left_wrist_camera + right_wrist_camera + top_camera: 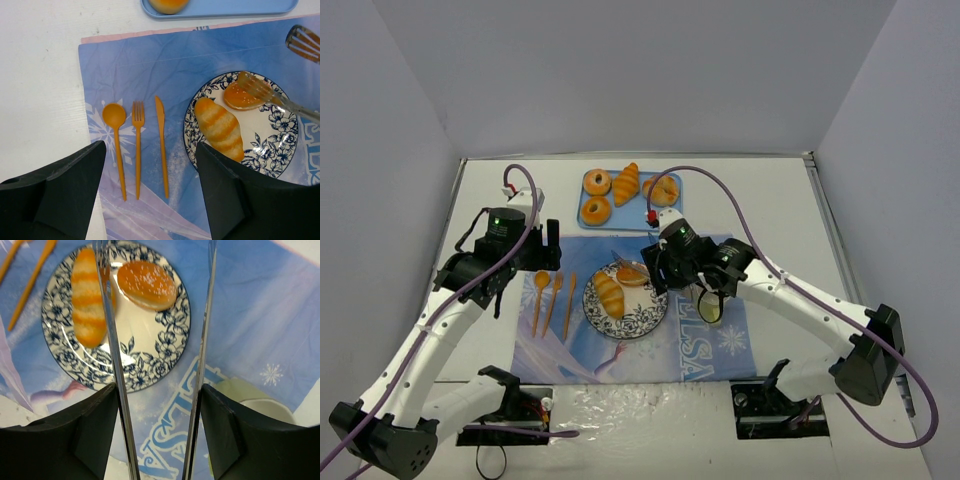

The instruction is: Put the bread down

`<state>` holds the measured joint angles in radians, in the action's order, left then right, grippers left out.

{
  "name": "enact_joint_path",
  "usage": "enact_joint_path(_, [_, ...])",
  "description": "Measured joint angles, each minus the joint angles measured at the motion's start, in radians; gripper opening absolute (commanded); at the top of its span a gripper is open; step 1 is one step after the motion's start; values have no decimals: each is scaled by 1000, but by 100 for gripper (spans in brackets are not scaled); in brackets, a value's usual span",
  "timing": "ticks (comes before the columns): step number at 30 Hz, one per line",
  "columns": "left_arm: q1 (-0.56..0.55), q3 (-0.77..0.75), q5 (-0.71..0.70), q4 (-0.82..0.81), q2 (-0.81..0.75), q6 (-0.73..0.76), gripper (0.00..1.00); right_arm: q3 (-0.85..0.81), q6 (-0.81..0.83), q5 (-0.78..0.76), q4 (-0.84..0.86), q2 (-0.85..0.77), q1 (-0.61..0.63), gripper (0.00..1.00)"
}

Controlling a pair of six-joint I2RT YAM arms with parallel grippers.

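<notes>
So, the right hand (159,395) grips the tongs (256,87). Blades are spread, one tip over the bun (147,284), the other well clear, so no pinch. The bun sits on the plate (165,360) near its 1 o'clock rim, long axis roughly 9–3 in the top view. The roll (87,297) lies beside it at 9, axis 11–5. More bread (626,183) is on the tray (632,216), at 12 from the plate, and the right arm is nearer. Left hand (150,147) is wide and empty over the cutlery (137,145). Mat (720,350) reads "ELSA".

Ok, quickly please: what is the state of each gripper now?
Left gripper: open, holding nothing.
Right gripper: open, holding the tongs, whose arms are spread.
</notes>
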<state>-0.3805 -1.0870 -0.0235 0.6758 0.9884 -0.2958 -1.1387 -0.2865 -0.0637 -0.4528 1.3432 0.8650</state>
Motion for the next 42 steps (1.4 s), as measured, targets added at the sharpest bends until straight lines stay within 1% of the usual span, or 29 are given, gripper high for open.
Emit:
enact_joint_path(3, [0, 0, 0, 0, 0, 0, 69, -66, 1, -10, 8, 37, -1, 61])
enact_joint_path(7, [0, 0, 0, 0, 0, 0, 69, -170, 8, -9, 34, 129, -13, 60])
enact_joint_path(17, [0, 0, 0, 0, 0, 0, 69, -425, -2, 37, 129, 477, -109, 58])
enact_joint_path(24, [0, 0, 0, 0, 0, 0, 69, -538, -29, 65, 155, 641, -123, 58])
enact_joint_path(42, [-5, 0, 0, 0, 0, 0, 69, -606, -58, 94, 189, 717, -125, 58])
